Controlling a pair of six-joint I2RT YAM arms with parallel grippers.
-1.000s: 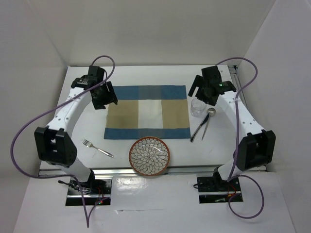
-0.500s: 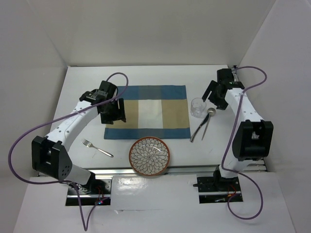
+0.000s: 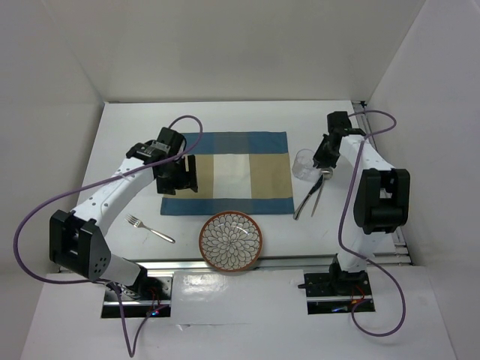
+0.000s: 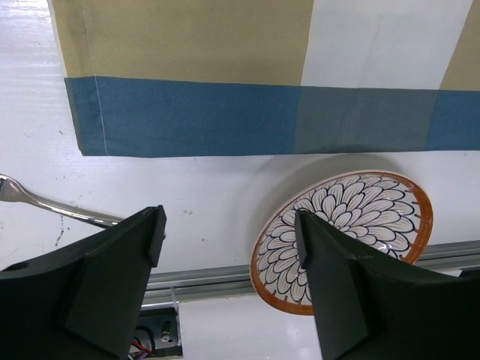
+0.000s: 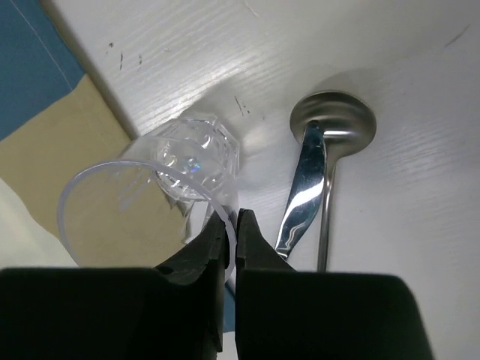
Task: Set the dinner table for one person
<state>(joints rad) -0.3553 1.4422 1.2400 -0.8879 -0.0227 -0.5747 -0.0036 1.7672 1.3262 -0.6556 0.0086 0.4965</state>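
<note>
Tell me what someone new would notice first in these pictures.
The blue-and-tan placemat lies in the middle of the white table, with a flower-patterned plate just off its near edge. At its right side, the right gripper is shut on the rim of a clear glass, next to a spoon and knife. The left gripper hangs open over the placemat's left edge.

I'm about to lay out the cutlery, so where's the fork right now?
In the top view the fork lies on the dinner table's left side, near the placemat's near-left corner and left of the patterned plate.
</note>
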